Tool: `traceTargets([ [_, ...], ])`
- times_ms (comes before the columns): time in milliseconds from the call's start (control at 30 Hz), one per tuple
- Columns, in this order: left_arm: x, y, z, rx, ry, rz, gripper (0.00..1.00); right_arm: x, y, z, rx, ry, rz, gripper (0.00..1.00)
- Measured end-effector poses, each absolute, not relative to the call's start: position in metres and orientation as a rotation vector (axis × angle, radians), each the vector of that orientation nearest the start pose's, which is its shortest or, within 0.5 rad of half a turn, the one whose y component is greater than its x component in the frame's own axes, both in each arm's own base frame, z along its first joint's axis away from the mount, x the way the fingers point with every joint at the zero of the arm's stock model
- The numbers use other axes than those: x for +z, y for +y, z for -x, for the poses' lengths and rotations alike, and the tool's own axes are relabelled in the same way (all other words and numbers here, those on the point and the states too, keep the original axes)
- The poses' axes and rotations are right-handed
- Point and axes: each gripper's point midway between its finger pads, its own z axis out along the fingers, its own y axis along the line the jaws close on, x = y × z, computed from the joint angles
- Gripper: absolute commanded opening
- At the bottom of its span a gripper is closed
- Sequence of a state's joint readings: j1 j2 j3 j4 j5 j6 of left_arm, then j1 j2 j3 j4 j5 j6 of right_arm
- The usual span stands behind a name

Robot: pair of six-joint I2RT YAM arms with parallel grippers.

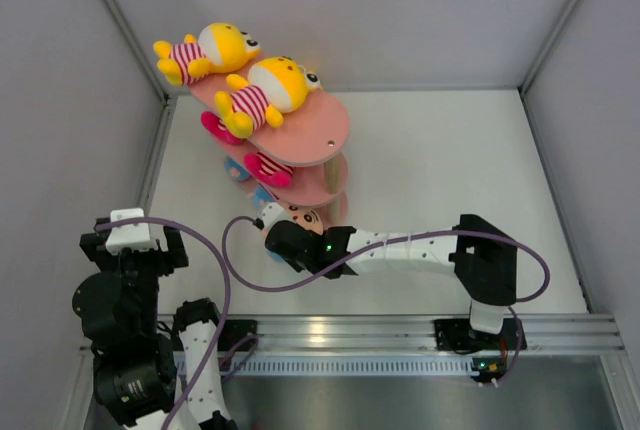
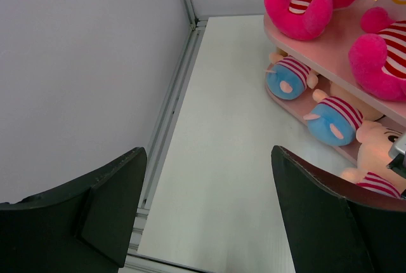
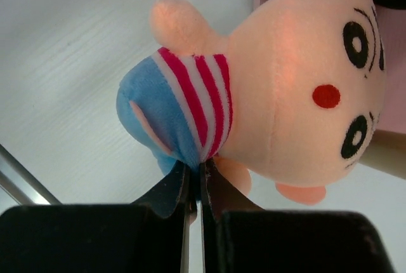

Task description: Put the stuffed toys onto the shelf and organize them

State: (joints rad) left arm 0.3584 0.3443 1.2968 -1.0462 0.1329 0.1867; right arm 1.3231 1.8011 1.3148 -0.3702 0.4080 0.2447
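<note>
The right gripper is pinching the held toy by a fold of its blue bottom, with the jaws squeezed nearly together on the fabric. This toy is lying sideways, with its beige head at the near edge of the shelf's bottom board and its striped shirt and blue body pointing towards the table's left edge. I cannot tell whether it is resting on the table or hanging just above it.

The shelf is standing towards the far left corner. Two yellow toys are lying on the top board, one beside the other, with their feet pointing at the left edge. Two pink toys are sitting on the middle board. Two blue toys are lying on the bottom board, side by side, just beyond the held toy.

The left gripper is hovering at the near left corner with its fingers spread wide and nothing between them, facing along the left edge towards the shelf.
</note>
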Motion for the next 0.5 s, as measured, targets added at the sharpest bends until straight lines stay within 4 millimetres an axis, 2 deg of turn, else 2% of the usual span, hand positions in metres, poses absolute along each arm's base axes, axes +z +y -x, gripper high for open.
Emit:
traceTargets([
  [167,0.372,0.024,-0.108,0.301,1.676,0.042,0.86,0.1,0.431,-0.179,0.253,2.078,1.08,0.0],
  [500,0.37,0.023,-0.109,0.297,1.682,0.035,0.86,0.104,0.429,-0.205,0.216,2.02,1.122,0.0],
])
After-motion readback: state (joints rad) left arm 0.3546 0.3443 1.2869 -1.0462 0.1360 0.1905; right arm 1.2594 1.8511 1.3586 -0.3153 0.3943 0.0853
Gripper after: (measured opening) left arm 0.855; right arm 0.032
